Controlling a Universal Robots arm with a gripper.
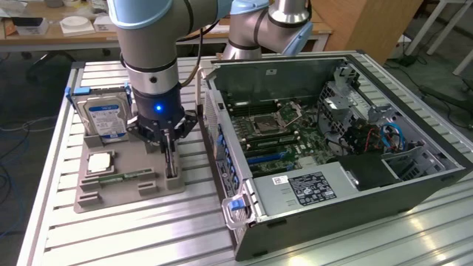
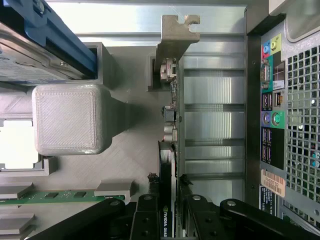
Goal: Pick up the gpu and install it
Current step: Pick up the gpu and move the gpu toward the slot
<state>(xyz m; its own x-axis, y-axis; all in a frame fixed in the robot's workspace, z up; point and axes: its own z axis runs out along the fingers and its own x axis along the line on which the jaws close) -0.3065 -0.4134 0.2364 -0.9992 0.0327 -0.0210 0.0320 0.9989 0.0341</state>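
In the wrist view, the gpu [image 2: 171, 115] is seen standing on edge in a slot of the grey holder [image 2: 135, 150], kept upright for grasping. The tool [image 2: 169, 180] appears clenched on the card's edge.

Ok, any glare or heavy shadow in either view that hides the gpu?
Exterior view: glare streaks the table slats at the exterior view's right; the gpu sits dark under the end effector. Wrist view: the slats past the bracket wash out white, the gpu's edge is evenly lit.
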